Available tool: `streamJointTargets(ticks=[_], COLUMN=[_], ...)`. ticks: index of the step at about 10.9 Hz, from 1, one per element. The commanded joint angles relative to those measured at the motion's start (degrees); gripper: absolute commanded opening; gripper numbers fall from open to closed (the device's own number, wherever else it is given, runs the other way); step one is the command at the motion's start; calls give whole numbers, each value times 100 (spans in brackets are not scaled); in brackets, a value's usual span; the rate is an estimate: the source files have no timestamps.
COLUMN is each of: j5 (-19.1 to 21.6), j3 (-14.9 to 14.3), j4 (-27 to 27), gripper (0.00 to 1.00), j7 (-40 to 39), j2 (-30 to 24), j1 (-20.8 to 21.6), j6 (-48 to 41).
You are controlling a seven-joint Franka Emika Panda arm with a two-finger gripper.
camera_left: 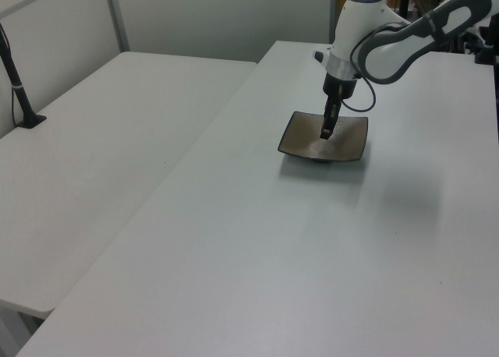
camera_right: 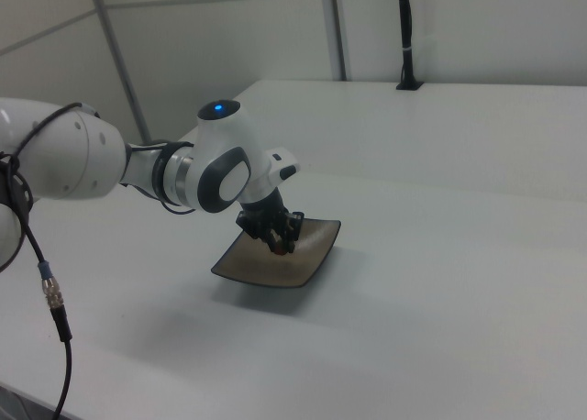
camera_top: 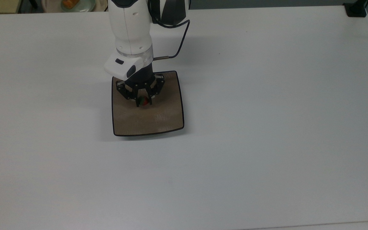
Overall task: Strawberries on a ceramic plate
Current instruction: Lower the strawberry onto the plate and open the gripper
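Observation:
A square tan-brown ceramic plate (camera_top: 158,119) (camera_left: 351,139) (camera_right: 307,259) with a thin black rim lies on the white table. My gripper (camera_top: 144,102) (camera_left: 324,134) (camera_right: 280,246) hangs low over the plate's middle, shut on a tiny red strawberry (camera_top: 144,101) with a green cap. The fruit sits between the black fingers, just above or at the plate's surface; I cannot tell if it touches.
A round pale plate with orange food (camera_top: 72,3) stands at the top view's upper left edge. A black post (camera_top: 356,9) (camera_left: 19,100) (camera_right: 404,44) is fixed at a table corner. A cable (camera_top: 177,48) trails from the wrist.

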Motion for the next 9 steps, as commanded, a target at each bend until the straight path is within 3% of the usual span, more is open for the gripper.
streamJointTargets(ticks=[1,2,4,5,7,9], j5=[-20,-20,-20,-20,-3,-29], j3=[-60,-60,-60,-69,-69,-69], j4=[-34,-34,-34,-26,236,946], gripper=[32,63,95,100,100,100], j7=[-44,-27,-9,0,287,544], j2=[68,77,77,68,-28,-142], j1=[61,61,79,166,254,272], j6=[293,293,284,249,-126,-1414])
